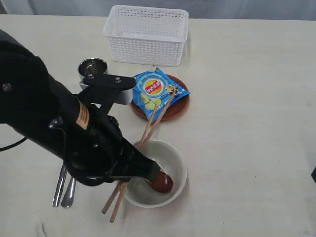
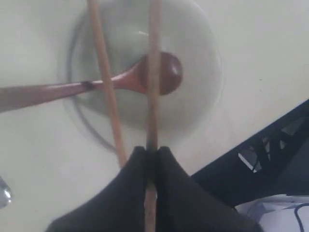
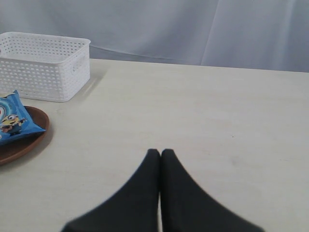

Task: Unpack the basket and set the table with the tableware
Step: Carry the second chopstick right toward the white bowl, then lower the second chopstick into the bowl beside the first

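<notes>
- Tightly, my left gripper (image 2: 151,151) clamps one wooden chopstick (image 2: 153,87) that lies across the pale bowl (image 2: 205,63).
- Inside that bowl rests the red-brown spoon (image 2: 161,72); the second chopstick (image 2: 104,77) crosses its rim.
- Meanwhile my right gripper (image 3: 161,153) hangs over the cream table (image 3: 217,111), jaws pressed together, empty.
- Farther out, the brown plate (image 1: 178,107) carries a blue chip bag (image 1: 157,91); the white lattice basket (image 1: 146,37) stands behind it.

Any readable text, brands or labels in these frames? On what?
Blue chip bag: red-and-yellow round logo, lettering too blurred to read.
Orange sticker on the left arm: print too small to read.
Nothing else carries text.
</notes>
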Robot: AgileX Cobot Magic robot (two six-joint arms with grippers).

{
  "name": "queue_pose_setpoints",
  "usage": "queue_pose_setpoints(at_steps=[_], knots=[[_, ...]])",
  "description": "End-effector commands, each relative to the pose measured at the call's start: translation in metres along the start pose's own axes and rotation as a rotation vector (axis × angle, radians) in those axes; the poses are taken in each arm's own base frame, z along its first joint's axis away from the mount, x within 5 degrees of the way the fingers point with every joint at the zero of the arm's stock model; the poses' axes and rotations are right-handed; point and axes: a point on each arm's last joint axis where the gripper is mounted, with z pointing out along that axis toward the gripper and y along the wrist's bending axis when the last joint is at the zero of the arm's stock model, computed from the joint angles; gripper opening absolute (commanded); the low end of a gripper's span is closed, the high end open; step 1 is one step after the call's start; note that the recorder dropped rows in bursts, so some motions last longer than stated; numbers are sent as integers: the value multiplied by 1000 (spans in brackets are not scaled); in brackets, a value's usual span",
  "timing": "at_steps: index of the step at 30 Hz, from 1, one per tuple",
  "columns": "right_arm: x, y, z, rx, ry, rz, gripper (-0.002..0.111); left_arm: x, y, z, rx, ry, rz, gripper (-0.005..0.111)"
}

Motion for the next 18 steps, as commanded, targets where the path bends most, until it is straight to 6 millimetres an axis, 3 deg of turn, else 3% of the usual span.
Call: queue_pose_setpoints(at_steps=[1, 6, 18], knots=[[1, 0, 0, 2, -3, -2, 0, 8, -16, 1, 41, -19, -62, 0], [1, 0, 0, 2, -3, -2, 0, 8, -25, 5, 94, -95, -144, 0], [1, 0, 0, 2, -3, -2, 0, 24, -12, 18, 45, -38, -144, 0]])
